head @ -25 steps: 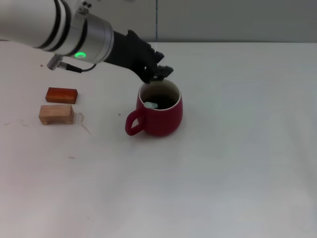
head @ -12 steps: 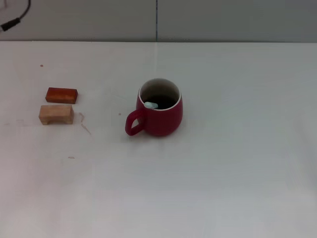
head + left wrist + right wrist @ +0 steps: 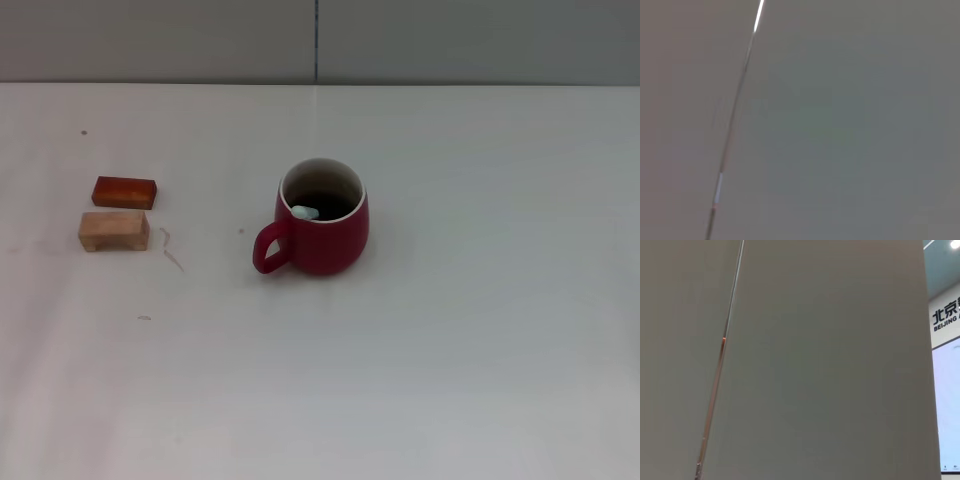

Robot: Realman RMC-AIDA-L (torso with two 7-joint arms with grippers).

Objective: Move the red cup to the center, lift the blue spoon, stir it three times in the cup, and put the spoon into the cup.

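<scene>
The blue spoon (image 3: 305,212) leans at seven o'clock inside the red cup (image 3: 320,221); my jaws are out of sight, so I'd leave both alone.

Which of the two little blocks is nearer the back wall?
The reddish-brown block. It lies just behind the pale tan block, which sits nearer the robot; both are left of the red cup.

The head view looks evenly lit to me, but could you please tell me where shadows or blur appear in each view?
Head view: soft, even light, only a faint shadow under the rounded dark red ceramic mug, whose dark inside hides most of the pale blue spoon. Left wrist view: a blurred grey wall panel with a seam. Right wrist view: sharper panel, bright sign at the edge.
</scene>
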